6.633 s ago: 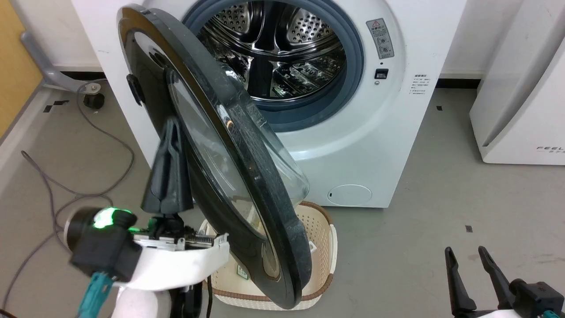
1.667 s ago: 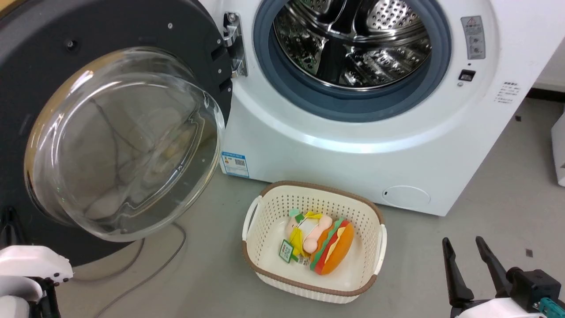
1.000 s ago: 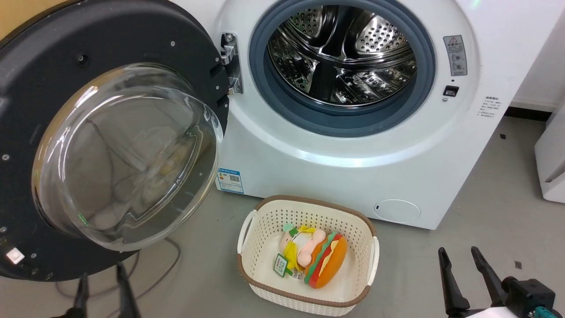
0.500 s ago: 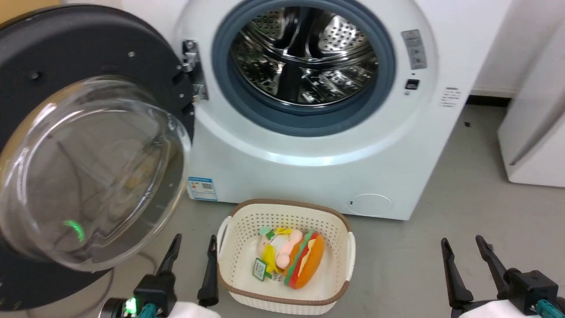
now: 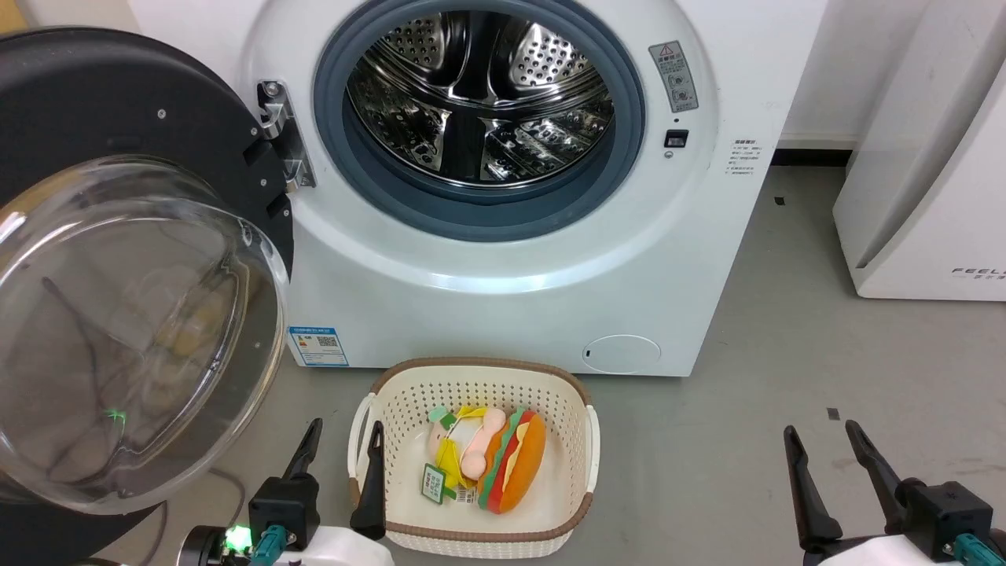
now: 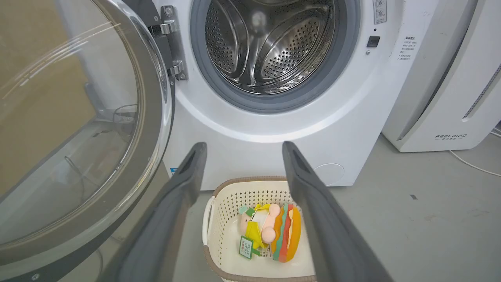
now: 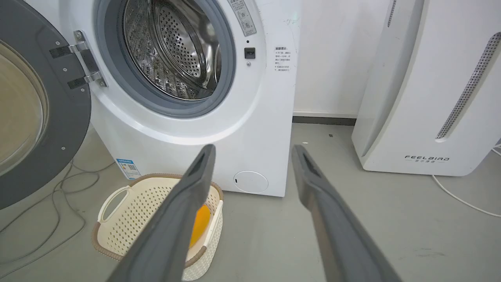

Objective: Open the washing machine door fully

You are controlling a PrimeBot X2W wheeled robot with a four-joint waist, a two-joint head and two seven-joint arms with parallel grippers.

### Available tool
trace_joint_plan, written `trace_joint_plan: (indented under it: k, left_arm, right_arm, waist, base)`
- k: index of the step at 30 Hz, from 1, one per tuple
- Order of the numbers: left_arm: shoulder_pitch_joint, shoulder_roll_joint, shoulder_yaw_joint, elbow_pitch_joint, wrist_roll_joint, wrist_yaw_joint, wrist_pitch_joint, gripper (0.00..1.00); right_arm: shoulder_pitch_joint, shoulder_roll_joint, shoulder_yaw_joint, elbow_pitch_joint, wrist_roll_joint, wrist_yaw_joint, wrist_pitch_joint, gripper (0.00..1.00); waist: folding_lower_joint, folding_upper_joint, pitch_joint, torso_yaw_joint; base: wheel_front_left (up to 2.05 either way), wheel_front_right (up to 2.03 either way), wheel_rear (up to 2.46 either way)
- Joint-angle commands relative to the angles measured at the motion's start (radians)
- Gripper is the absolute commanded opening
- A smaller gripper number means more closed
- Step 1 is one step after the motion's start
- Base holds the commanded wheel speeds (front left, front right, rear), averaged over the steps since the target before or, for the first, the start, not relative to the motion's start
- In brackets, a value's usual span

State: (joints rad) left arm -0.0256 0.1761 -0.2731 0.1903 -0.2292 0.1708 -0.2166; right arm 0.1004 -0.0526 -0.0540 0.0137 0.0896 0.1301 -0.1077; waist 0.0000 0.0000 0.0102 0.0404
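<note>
Grey floor (image 5: pixel 747 440) all round, with the washing machine (image 5: pixel 503 306) backed up against a white wall. The washing machine door (image 5: pixel 118 86) is swung way out to the left on its hinge (image 5: pixel 284 149), inner face and glass bowl (image 5: pixel 134 330) towards the head camera, drum (image 5: pixel 479 102) wide open.

I'd say the opening step is pretty much done, though I can't tell if the hinge has any travel to spare. The left hand (image 5: pixel 346 427) sits low by the door's bottom edge, fingers apart, holding nothing. The right hand (image 5: pixel 820 428) is off to the right, well apart from everything, fingers apart and empty too.

If a last nudge is needed, I'd use the left one to push the door's rim further left, gently.

Watch-outs: the basket (image 5: pixel 471 365) with the burger plush (image 5: pixel 511 464) is right beside the left hand, and a cable (image 7: pixel 78 175) lies on the floor under the door. Plenty of bare floor on the right, before the white appliance (image 5: pixel 927 204).
</note>
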Motion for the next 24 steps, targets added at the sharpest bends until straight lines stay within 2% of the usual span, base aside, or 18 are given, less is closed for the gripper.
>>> trace_joint_plan:
  k: [1,17,18,24]
  left_arm:
    - [-0.011,0.006,0.004,0.005,0.002,0.005,-0.007,1.0]
    - [-0.019,0.017,0.0,0.015,-0.004,0.015,-0.015,1.0]
    - [-0.001,0.011,-0.001,0.012,-0.002,0.011,-0.008,0.0]
    - [0.0,0.006,0.006,0.007,0.004,0.006,0.002,0.0]
  right_arm:
    - [0.008,0.002,0.003,-0.007,0.005,0.001,0.001,1.0]
    - [0.004,0.002,0.007,-0.002,0.013,0.001,-0.003,1.0]
    - [-0.001,0.0,0.006,0.0,0.008,0.0,0.0,0.0]
    - [-0.004,0.0,0.007,0.001,0.005,0.0,0.003,0.0]
  waist:
    - [0.0,0.0,0.001,0.002]
    - [0.0,0.0,0.006,0.002]
    - [0.0,0.0,0.006,0.001]
    - [0.0,0.0,0.006,0.0]
  base:
    - [0.0,0.0,0.0]
    - [0.0,0.0,0.0]
    - [0.0,0.0,0.0]
    - [0.0,0.0,0.0]
